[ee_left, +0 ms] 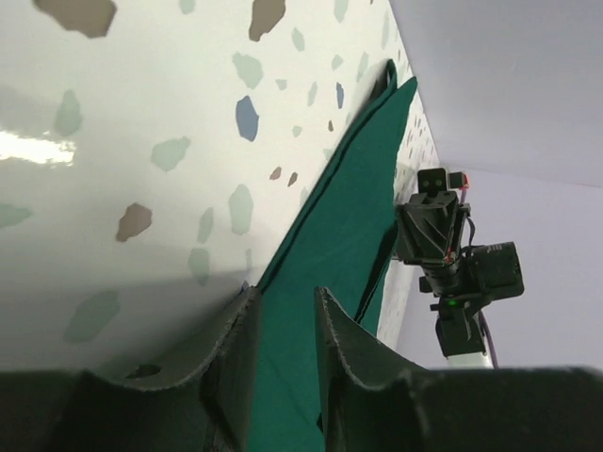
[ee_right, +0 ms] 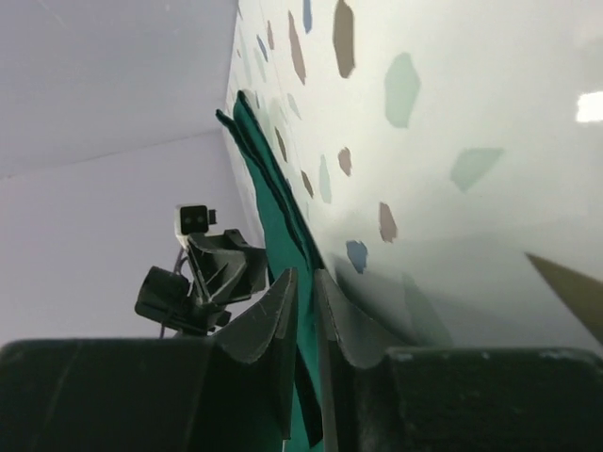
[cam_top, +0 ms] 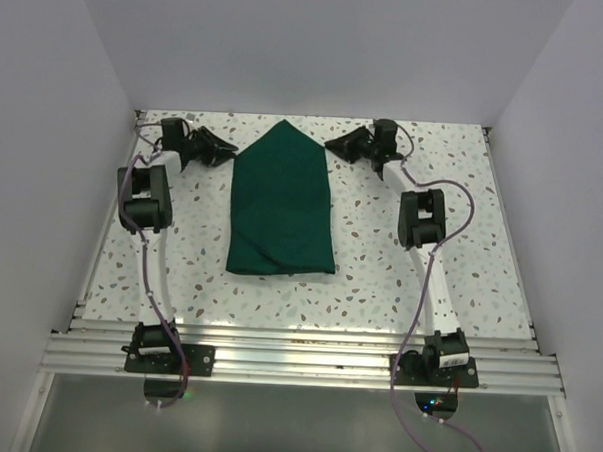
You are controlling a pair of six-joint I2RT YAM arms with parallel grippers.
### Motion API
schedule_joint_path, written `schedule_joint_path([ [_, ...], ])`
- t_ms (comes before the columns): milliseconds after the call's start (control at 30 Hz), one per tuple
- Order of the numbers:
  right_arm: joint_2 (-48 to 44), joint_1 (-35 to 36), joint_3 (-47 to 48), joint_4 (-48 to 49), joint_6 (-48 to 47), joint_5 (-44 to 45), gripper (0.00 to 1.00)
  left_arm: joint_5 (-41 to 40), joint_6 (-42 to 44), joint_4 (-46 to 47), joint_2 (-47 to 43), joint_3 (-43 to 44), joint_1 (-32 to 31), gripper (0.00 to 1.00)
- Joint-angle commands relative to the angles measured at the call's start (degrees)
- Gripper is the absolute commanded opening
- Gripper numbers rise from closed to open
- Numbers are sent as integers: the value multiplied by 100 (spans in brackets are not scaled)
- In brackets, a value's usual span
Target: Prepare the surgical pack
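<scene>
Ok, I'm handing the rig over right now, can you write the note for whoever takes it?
Left gripper: at the green drape's far-left edge, fingers close together, grip unclear.
Right gripper: at its far-right edge, likewise.
Drape: lies centred, folded narrow with a far point; contents hidden.
Done: side folds.
Left: probably folding the point in to close the bundle.

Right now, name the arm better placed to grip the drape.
Left, narrowly: both flank the drape at its far point, but the left gripper is open over it; the right gripper looks nearly shut.
</scene>
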Motion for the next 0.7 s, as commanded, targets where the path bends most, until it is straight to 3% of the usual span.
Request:
schedule_joint_path([
  [0, -594, -176, -270, -614, -599, -88, 17, -287, 915, -908, -686, 189, 91, 34],
  [33, -717, -185, -358, -764, -748, -193, 18, -446, 1126, -1590, -966, 189, 91, 33],
  [133, -1324, -185, -745, -1476, -1582, -387, 21, -869, 1874, -2175, -1712, -309, 73, 33],
  [367, -3012, -185, -2476, -2320, -3296, -598, 26, -755, 2788, -2668, -2884, -1533, 47, 33],
  [500, -3496, -97, -3468, -1753, -3185, -1220, 25, -327, 2877, -2477, -3061, -2077, 21, 32],
  [667, -3259, 193, -3602, -1645, -3105, -1609, 19, 185, 2631, -2062, -2841, -2430, -181, 27],
])
